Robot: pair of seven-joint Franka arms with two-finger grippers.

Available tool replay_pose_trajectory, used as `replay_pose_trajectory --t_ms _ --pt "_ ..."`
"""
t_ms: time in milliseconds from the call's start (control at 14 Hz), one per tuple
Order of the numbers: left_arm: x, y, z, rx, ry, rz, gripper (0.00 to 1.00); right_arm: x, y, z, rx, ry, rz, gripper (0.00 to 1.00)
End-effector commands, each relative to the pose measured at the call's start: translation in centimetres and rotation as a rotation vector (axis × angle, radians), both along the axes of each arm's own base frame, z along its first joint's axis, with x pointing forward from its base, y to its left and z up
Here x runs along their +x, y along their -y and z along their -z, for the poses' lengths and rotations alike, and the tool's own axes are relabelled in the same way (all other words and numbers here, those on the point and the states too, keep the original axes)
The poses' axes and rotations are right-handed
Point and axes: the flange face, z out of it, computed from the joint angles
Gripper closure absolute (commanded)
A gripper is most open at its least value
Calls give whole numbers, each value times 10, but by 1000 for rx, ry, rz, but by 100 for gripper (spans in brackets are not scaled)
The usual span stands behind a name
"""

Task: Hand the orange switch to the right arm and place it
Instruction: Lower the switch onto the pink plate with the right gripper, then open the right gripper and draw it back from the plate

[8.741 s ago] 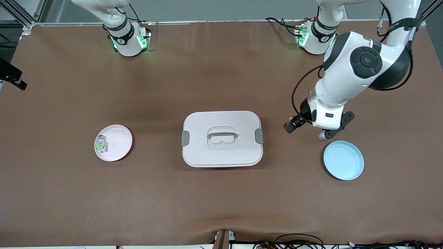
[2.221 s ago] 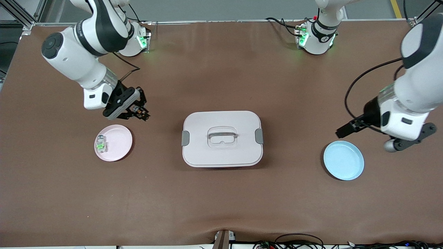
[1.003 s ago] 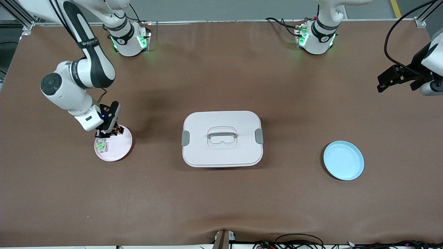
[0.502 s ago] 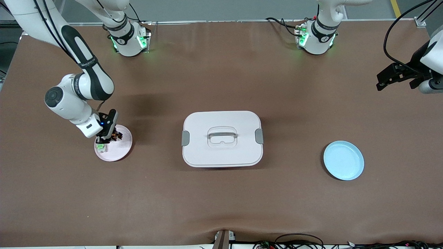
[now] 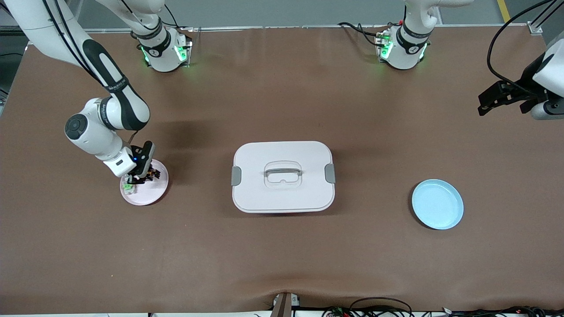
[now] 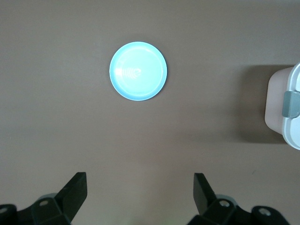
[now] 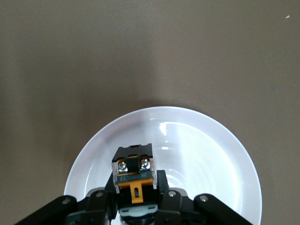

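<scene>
The orange switch (image 5: 152,175), a small black block with an orange middle, is clamped in my right gripper (image 5: 145,175). The right arm reaches down from its base to the pink plate (image 5: 154,191), and the switch hangs low over the plate's part farthest from the front camera. In the right wrist view the switch (image 7: 135,174) shows two screws and sits between the black fingers (image 7: 171,199), with the plate (image 7: 220,159) under it. Whether it touches the plate I cannot tell. My left gripper (image 5: 487,102) hangs open and empty over the left arm's end of the table, its fingers (image 6: 75,192) wide apart.
A small clear part with green inside (image 5: 128,187) lies on the pink plate beside the right gripper. A white lidded box (image 5: 283,176) with a handle stands mid-table. An empty blue plate (image 5: 437,204) (image 6: 138,71) lies toward the left arm's end.
The right gripper has come down a long way to the pink plate and closed on the switch. The left arm has moved up and back.
</scene>
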Motion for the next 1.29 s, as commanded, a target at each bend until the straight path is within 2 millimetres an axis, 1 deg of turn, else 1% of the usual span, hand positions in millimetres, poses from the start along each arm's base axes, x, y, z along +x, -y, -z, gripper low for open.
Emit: replay_pose_trajectory --t_ms 0,287,358,573,645,717,860,1003,1075,1218 --pt "-6 -1 -5 -18 6 13 0 5 -1 3 -3 12 -23 100" --pt "-5 0 -4 -18 4 13 0 7 0 11 -11 3 -37 100" --pt "-5 0 -4 -18 4 14 0 7 5 15 -18 -1 -37 100" --pt "-5 -1 -4 -18 4 13 0 14 9 14 -24 3 -35 100" --pt "-5 1 -4 -18 4 16 0 17 12 16 -23 2 -31 91" --pt "-6 0 -5 -18 6 14 0 18 13 17 -21 2 -26 1" --pt "-5 0 -4 -18 6 14 0 17 13 19 -21 -7 -22 0" --pt "-5 2 -4 -18 6 14 0 18 15 14 -23 -18 -22 0" --pt "-4 2 -3 -18 6 14 0 22 16 6 -23 -47 -23 0" --pt "-4 3 -3 -19 9 16 0 31 14 -25 -31 -107 -2 0"
